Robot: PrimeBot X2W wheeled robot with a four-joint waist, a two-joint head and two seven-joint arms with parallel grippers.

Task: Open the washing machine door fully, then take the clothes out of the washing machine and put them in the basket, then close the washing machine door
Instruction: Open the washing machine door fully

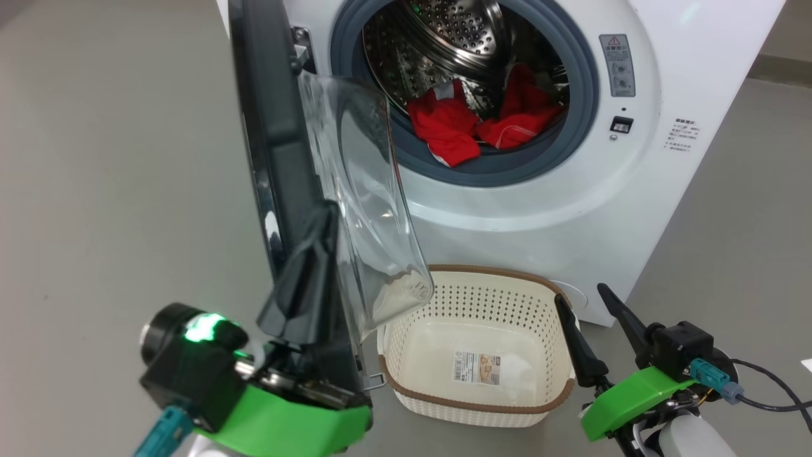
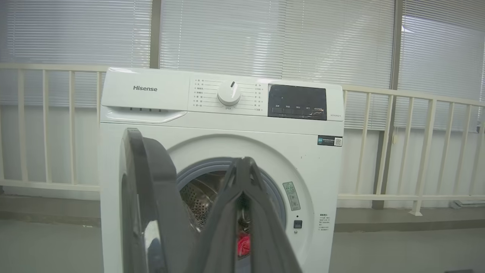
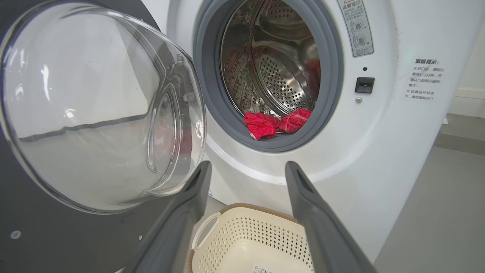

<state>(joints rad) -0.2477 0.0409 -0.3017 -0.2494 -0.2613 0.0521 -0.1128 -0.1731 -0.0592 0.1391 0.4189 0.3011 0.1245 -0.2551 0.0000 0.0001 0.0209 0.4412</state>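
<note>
Door stage: the washing machine door (image 1: 279, 158) stands swung out, roughly square to the front of the washing machine (image 1: 666, 76). I judge it open enough for access, though possibly short of its full swing. The left gripper (image 1: 325, 219) is closed with nothing between its fingers, which are moving in free air in front of the machine, clear of the door. Unloading stage: not begun. The red clothes (image 1: 482, 124) lie at the front lip of the drum (image 1: 457, 38), ahead of and above the right gripper (image 1: 580, 295) and well apart from it. That gripper is spread wide and holds nothing. The basket (image 1: 482, 298) sits just to its left, below its fingertips, containing only a paper label (image 1: 477, 367). Outstanding: transfer of the clothes, closing of the door.
</note>
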